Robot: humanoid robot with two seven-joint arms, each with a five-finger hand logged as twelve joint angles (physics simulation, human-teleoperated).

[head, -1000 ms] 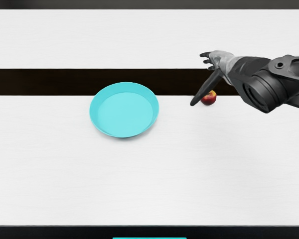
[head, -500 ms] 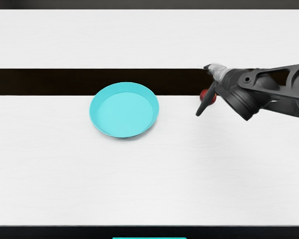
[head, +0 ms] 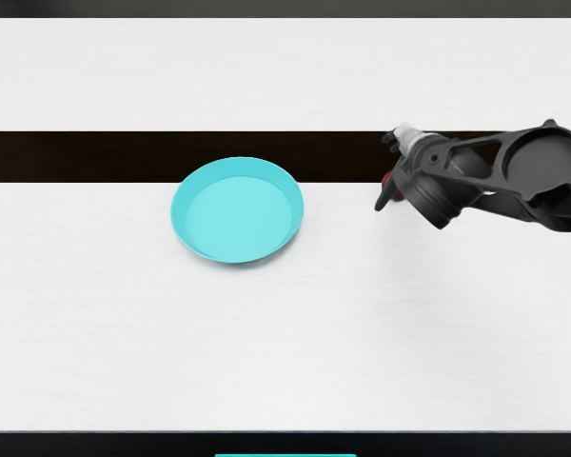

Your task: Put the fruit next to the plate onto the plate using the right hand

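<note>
**Black robot hand (head: 400, 167) over the red fruit (head: 387, 178)**

Reaching in from the right, it hangs low over the fruit, apparently to grasp it. Whether it has closed on it cannot be told. Only a red sliver shows on the worktop (head: 285, 333), well right of the teal plate (head: 183, 205).

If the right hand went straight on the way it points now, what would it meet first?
Most likely the red fruit, a sliver showing right at the right hand's left side; contact is unclear. Past it, further left, lies the teal plate.
</note>
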